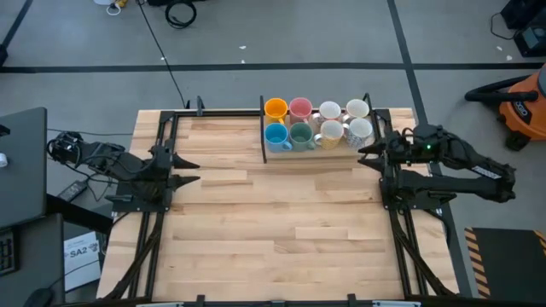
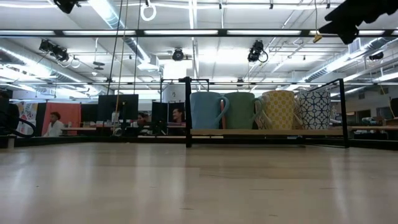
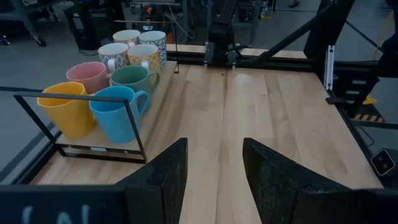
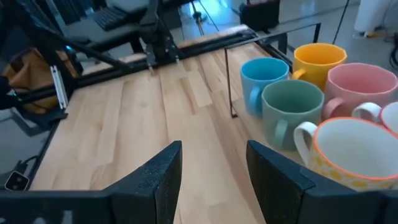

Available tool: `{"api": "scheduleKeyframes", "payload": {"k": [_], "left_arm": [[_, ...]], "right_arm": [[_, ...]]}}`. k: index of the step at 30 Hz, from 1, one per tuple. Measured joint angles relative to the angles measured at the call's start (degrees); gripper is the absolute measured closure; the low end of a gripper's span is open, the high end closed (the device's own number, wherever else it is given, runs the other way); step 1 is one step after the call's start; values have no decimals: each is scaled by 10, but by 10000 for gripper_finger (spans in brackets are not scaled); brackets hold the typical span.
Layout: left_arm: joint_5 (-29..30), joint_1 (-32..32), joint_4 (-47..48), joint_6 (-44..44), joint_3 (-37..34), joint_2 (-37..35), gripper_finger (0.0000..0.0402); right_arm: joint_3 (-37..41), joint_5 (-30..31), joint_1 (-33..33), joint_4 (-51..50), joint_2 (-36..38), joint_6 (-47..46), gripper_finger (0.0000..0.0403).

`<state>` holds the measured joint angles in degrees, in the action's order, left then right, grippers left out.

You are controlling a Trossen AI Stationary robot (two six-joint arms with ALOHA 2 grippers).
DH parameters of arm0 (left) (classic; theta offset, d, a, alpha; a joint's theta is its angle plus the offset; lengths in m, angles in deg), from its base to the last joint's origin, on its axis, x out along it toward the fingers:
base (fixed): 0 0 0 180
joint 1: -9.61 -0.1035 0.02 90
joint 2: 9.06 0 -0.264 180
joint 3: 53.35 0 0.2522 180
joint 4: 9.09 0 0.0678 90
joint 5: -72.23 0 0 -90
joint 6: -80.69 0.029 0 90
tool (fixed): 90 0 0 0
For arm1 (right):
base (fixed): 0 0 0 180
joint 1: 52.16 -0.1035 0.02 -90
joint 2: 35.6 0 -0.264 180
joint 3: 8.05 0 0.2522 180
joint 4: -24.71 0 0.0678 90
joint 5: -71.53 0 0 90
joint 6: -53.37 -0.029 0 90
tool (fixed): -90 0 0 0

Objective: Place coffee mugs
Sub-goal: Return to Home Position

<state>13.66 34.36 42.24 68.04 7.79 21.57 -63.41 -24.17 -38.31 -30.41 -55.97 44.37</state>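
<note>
Several coffee mugs stand upright in two rows inside a black wire rack (image 1: pixel 264 136) at the table's far middle. The orange (image 1: pixel 275 108), pink (image 1: pixel 299 108) and two white ones are in the far row. The light blue (image 1: pixel 275 135), teal-green (image 1: pixel 300 135) and two patterned cream ones (image 1: pixel 359 130) are in the near row. My left gripper (image 1: pixel 189 170) waits open at the table's left edge, well apart from the rack, nothing between its fingers (image 3: pixel 214 180). My right gripper (image 1: pixel 367 153) hangs open just right of the rack, beside the patterned mugs (image 4: pixel 348 149), touching none (image 4: pixel 214 177).
Black rails (image 1: pixel 162 213) run along the table's left and right sides under each arm. Bare wood (image 1: pixel 281 230) fills the middle and near part of the table. An orange vacuum (image 1: pixel 522 102) stands on the floor beyond the right edge.
</note>
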Motion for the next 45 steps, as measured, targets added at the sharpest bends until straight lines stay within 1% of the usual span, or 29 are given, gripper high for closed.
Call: {"api": "scheduleKeyframes", "payload": {"k": [8,12,16,21,27,31,33,37,45], "left_arm": [[1,0,0,-2,0,0,241],[1,0,0,-2,0,0,241],[1,0,3,-2,0,0,241],[1,0,14,-2,0,-5,241],[-1,0,14,-4,0,-8,241],[-1,0,11,-2,-2,-7,241],[-1,0,-19,4,-20,-11,241],[-2,0,-113,30,-97,-30,241],[-22,0,-274,74,-230,-88,241]], "right_arm": [[114,-5,0,89,106,-13,218],[145,-23,0,120,155,-15,218],[155,-25,0,138,197,-18,218],[172,-25,0,183,198,-9,218],[247,-30,0,286,202,-9,218],[290,-30,0,332,202,-15,218],[301,-30,0,340,202,-15,218],[316,-30,0,342,202,-14,218],[363,-29,0,391,202,-14,218]]}}
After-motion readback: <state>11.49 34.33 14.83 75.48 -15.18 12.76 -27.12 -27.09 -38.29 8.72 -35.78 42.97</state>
